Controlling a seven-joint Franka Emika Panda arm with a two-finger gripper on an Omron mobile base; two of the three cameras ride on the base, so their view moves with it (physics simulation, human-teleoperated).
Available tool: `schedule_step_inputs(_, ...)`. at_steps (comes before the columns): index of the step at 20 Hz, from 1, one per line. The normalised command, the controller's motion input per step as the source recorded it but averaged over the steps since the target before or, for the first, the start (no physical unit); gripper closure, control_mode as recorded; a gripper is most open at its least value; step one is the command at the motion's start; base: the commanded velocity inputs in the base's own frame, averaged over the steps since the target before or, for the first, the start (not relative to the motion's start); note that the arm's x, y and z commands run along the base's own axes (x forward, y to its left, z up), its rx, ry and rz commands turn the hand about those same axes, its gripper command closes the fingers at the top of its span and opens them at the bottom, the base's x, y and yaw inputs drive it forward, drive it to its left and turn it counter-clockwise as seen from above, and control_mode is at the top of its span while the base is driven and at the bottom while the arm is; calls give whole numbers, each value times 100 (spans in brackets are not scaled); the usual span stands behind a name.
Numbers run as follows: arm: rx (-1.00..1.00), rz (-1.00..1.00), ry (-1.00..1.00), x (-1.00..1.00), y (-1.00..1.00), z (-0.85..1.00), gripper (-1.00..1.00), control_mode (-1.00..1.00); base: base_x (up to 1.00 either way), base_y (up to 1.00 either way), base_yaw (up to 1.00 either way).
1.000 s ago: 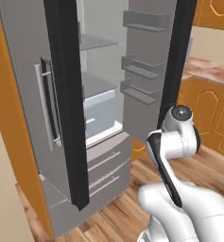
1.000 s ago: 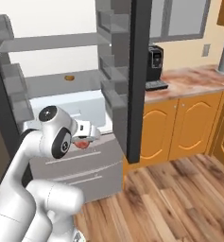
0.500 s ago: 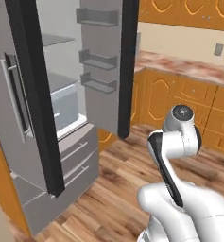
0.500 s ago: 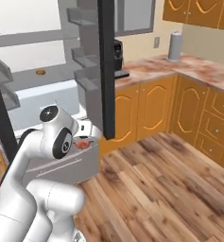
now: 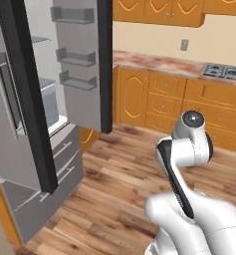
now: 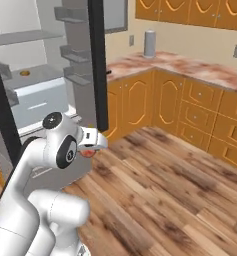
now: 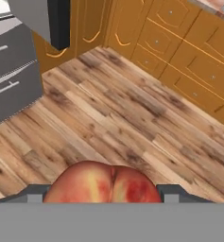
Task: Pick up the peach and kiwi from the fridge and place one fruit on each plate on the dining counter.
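Beside the open fridge (image 5: 50,114), the hand (image 7: 104,194) pinches the peach (image 7: 103,184); kiwi and both plates remain.

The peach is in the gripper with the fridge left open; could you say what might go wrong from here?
1. The peach sits between the gripper fingers, high over the wooden floor; a slip would likely bruise it.
2. The fridge door juts open close by; a wide arm swing could clip it.

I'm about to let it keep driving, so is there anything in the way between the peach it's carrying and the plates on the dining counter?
Cannot tell: the tool holds the peach over bare wooden floor, with wall cabinets ahead; no plates or dining counter visible here.
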Motion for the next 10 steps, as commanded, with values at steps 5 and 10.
schedule_step_inputs(5, 0, 0, 0, 0, 0, 0, 100, 100, -75, 20, -35)
schedule_step_inputs(10, 0, 0, 0, 0, 0, 0, 100, 100, -73, 17, -34)
